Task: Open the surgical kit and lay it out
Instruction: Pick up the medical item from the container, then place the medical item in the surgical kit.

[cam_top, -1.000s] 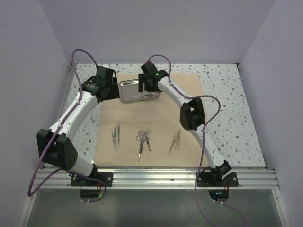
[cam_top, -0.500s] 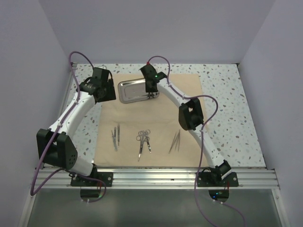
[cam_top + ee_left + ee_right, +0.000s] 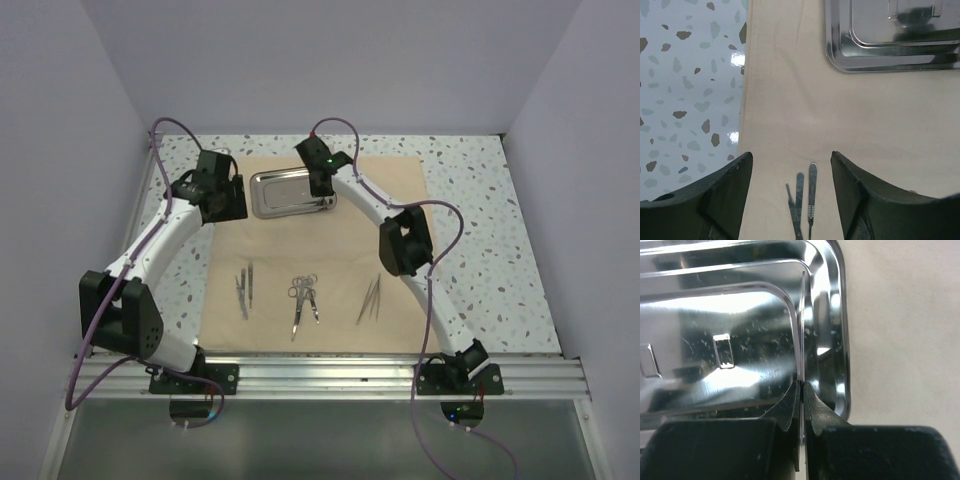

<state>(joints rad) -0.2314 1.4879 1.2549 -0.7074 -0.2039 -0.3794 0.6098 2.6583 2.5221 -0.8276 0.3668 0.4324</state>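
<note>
Left fingers backed off — right fingers now pinch thin instrument in tray.

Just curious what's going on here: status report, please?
Left gripper open above cloth wrap. Right gripper shut on thin instrument in steel tray. Instruments in three groups on the cloth, nothing blocking.

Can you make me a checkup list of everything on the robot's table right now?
Surface: speckled table.
Job's things: beige cloth wrap spread flat; steel tray at its far end; left instruments, scissors and right instruments in a row near the front.
Clutter: nothing seen.
Hands: left hand open above the cloth; right hand shut on a thin instrument in the tray.
Cables: purple cables loop off both arms, clear of the instruments.
Surroundings: plain pale walls; metal rail in front.
</note>
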